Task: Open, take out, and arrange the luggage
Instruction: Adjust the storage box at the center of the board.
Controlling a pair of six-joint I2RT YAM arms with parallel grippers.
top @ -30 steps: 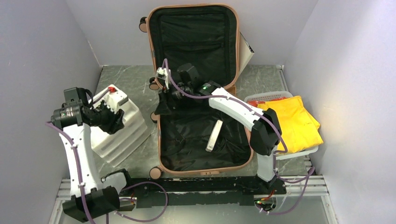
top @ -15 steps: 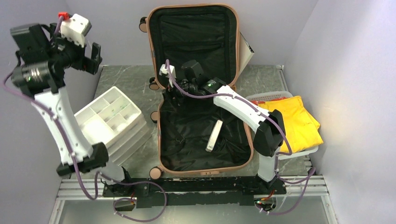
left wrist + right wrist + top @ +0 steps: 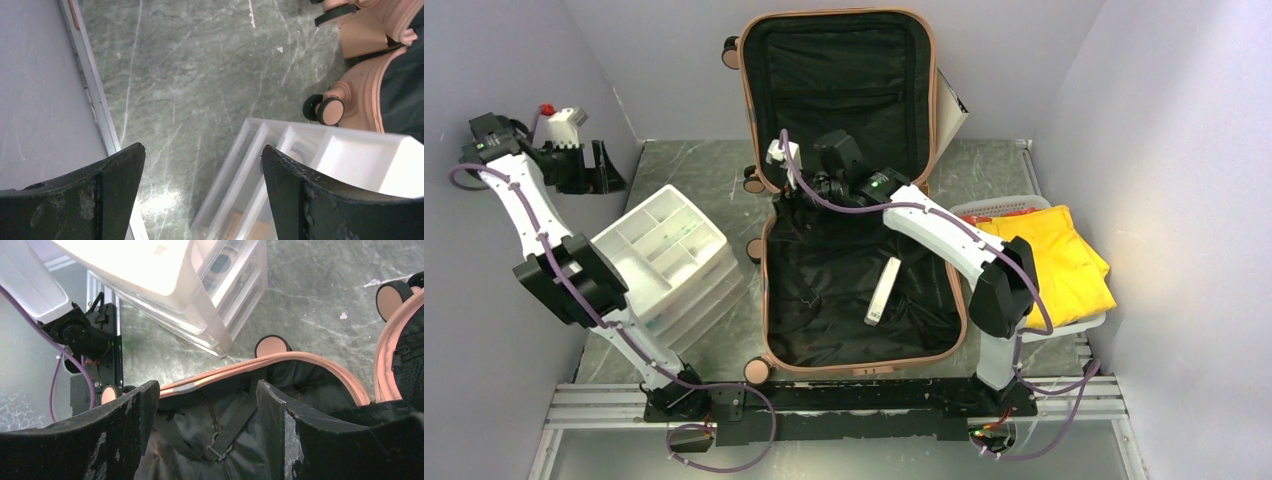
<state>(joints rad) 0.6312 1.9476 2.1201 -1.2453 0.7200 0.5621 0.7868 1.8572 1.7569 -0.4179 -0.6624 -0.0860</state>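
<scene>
The luggage, a salmon-pink hard-shell suitcase, lies open; its lid leans on the back wall and shows black lining. A slim white object rests in the base. My right gripper hovers open over the base's rear left corner. In the right wrist view its jaws straddle nothing, with a black strap and buckle below and the pink rim beyond. My left gripper is raised at the far left, away from the luggage. It is open and empty above the table.
A white compartment drawer unit stands left of the luggage, also the white drawer unit in the left wrist view. A white basket with a folded yellow cloth sits at the right. Walls close in on both sides.
My left gripper let go of the white drawer unit and swung back to the far left, now open. The right arm has hardly moved.
</scene>
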